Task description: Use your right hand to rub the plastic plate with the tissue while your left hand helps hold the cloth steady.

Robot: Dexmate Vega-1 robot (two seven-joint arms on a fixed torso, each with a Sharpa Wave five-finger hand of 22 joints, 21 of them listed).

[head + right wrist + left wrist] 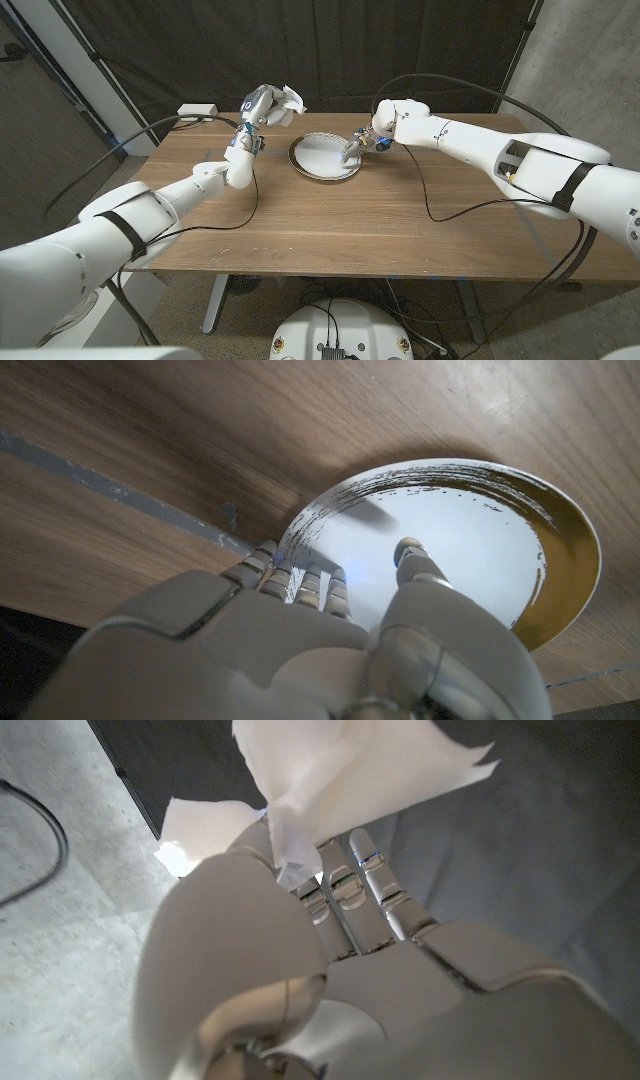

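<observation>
A white plastic plate point(320, 157) with a dark gold rim lies at the back middle of the wooden table point(350, 230). My right hand point(361, 144) is at its right rim. In the right wrist view the fingers point(300, 585) sit at the edge of the plate point(480, 530) and the thumb reaches over its white face, but the hand is open and does not grip the rim. My left hand point(260, 106) is raised above the table's back left and pinches a crumpled white tissue point(290, 100), well apart from the plate. In the left wrist view the tissue point(350, 770) fans out past the left hand point(330, 970).
A small white box point(197, 110) sits at the table's back left corner. Black cables point(432, 195) trail from both wrists across the tabletop. A dark curtain hangs behind the table, with a concrete wall at the right.
</observation>
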